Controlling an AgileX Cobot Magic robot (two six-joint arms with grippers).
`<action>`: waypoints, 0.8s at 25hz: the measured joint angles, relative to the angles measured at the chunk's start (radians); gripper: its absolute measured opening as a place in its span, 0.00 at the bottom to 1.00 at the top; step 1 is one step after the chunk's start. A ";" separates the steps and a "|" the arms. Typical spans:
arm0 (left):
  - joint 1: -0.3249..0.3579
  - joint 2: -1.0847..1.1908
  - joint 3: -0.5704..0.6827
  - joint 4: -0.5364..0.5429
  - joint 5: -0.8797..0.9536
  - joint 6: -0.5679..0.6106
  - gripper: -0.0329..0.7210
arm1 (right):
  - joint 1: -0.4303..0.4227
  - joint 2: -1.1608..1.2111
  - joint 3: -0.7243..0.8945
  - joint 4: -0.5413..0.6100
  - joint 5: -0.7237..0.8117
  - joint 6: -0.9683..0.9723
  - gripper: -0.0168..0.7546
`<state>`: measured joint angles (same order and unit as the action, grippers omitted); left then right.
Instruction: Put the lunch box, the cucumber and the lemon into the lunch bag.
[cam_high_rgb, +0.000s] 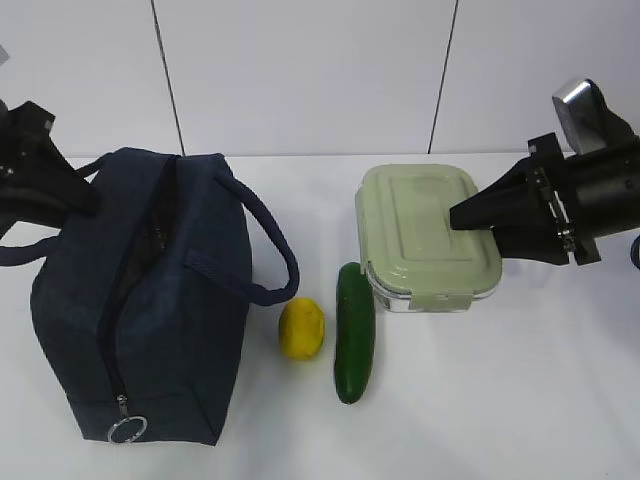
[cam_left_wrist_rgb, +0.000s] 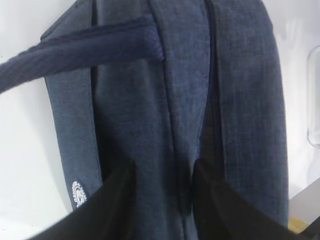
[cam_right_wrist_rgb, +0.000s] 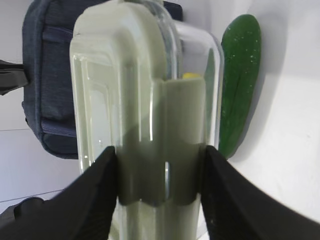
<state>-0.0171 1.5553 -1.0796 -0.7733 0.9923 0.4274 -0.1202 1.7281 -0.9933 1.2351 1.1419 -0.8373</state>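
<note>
The navy lunch bag (cam_high_rgb: 150, 300) stands at the left with its top zipper open. My left gripper (cam_high_rgb: 85, 195) is at its far top edge. In the left wrist view the left gripper (cam_left_wrist_rgb: 162, 200) is part open around a ridge of bag fabric (cam_left_wrist_rgb: 185, 100) beside the zipper. The lunch box (cam_high_rgb: 428, 238) with its pale green lid is held up at centre right. My right gripper (cam_high_rgb: 470, 215) is closed on its right end, the fingers (cam_right_wrist_rgb: 95, 195) against the latch side of the lunch box (cam_right_wrist_rgb: 160, 125). The lemon (cam_high_rgb: 301, 328) and the cucumber (cam_high_rgb: 354, 333) lie between bag and box.
The bag's strap handle (cam_high_rgb: 275, 250) loops out toward the lemon, and its metal ring pull (cam_high_rgb: 127, 428) hangs at the near end. The cucumber (cam_right_wrist_rgb: 240, 80) lies by the box's near left corner. A white wall rises behind the white table (cam_high_rgb: 520, 400).
</note>
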 joint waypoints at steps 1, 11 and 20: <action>0.000 0.008 0.000 0.000 0.000 0.000 0.40 | 0.000 -0.006 0.000 0.000 0.000 0.002 0.48; -0.047 0.053 -0.002 -0.011 0.002 0.000 0.33 | 0.047 -0.018 0.000 0.037 0.004 0.010 0.48; -0.048 0.053 -0.002 -0.014 0.021 0.000 0.07 | 0.101 -0.018 -0.009 0.075 0.000 0.012 0.48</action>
<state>-0.0653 1.6078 -1.0818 -0.7876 1.0128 0.4274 -0.0191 1.7105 -1.0020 1.3105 1.1423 -0.8252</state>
